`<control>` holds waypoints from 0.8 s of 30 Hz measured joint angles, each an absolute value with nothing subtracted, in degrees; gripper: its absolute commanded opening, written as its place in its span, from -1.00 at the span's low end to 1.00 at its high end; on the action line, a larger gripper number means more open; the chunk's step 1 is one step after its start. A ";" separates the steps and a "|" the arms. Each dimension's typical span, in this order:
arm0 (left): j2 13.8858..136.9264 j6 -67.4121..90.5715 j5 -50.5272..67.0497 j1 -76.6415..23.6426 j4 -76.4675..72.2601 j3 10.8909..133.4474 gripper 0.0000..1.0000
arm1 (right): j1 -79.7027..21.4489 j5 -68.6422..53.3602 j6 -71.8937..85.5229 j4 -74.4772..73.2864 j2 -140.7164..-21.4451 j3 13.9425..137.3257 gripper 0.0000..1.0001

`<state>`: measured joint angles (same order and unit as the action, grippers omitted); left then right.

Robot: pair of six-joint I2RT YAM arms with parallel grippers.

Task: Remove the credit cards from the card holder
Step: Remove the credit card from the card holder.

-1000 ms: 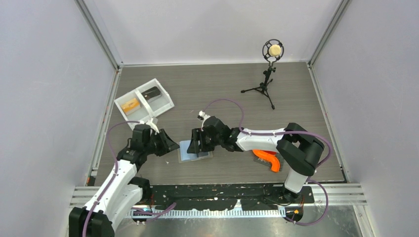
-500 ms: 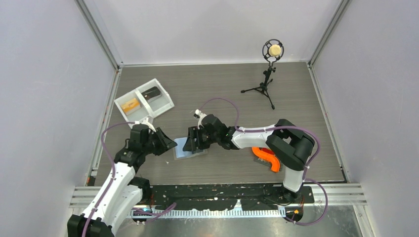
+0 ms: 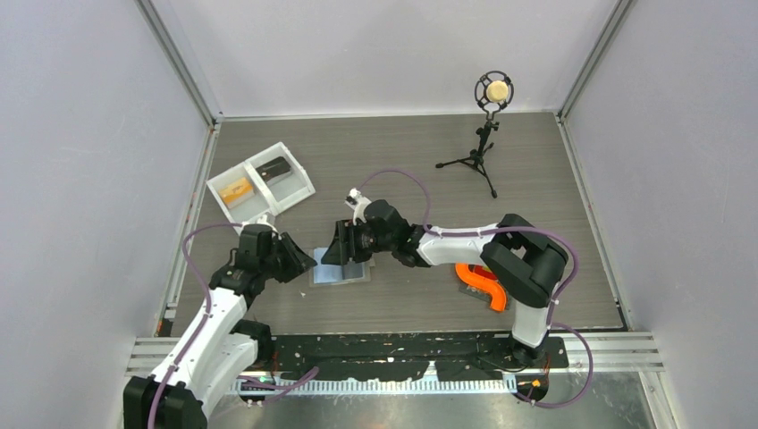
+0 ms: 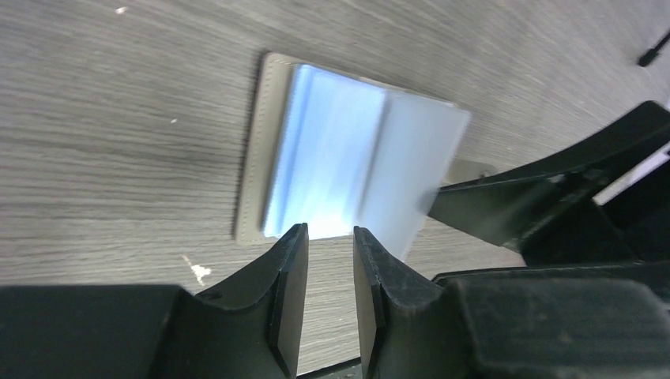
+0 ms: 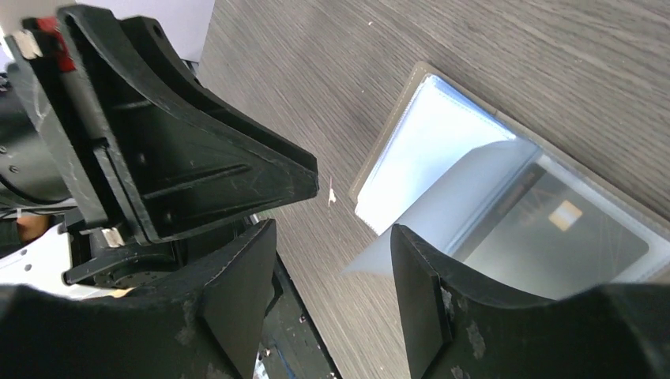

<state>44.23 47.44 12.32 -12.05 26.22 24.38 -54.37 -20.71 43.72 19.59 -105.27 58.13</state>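
The card holder [image 3: 341, 271] lies open on the table, its light blue inside up; it also shows in the left wrist view [image 4: 332, 166] and the right wrist view [image 5: 427, 150]. A clear sleeve page [image 5: 458, 205] stands lifted against one finger of my right gripper [image 5: 332, 233], which is open over the holder's left part [image 3: 339, 250]. Under a sleeve lies a dark grey credit card [image 5: 545, 237] with a gold chip. My left gripper [image 4: 328, 233] is narrowly open and empty, just left of the holder [image 3: 301, 260]. An orange card [image 3: 237, 189] and a dark card [image 3: 273, 167] lie in the tray.
A white two-compartment tray [image 3: 298, 189] stands at the back left. A microphone on a small tripod [image 3: 487, 134] stands at the back right. An orange curved part [image 3: 483, 288] lies by the right arm's base. Walls close in on three sides.
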 measured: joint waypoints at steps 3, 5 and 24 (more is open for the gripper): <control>45.93 47.20 10.66 -12.05 28.14 24.64 -0.37 | -54.22 -20.75 43.94 20.34 -106.87 59.07 0.24; 46.39 46.98 10.02 -12.05 29.19 25.23 -0.36 | -54.06 -20.73 43.92 20.27 -107.37 59.27 0.21; 50.06 45.34 8.36 -12.05 30.17 27.22 -0.21 | -51.77 -19.57 41.36 17.54 -110.28 62.65 0.17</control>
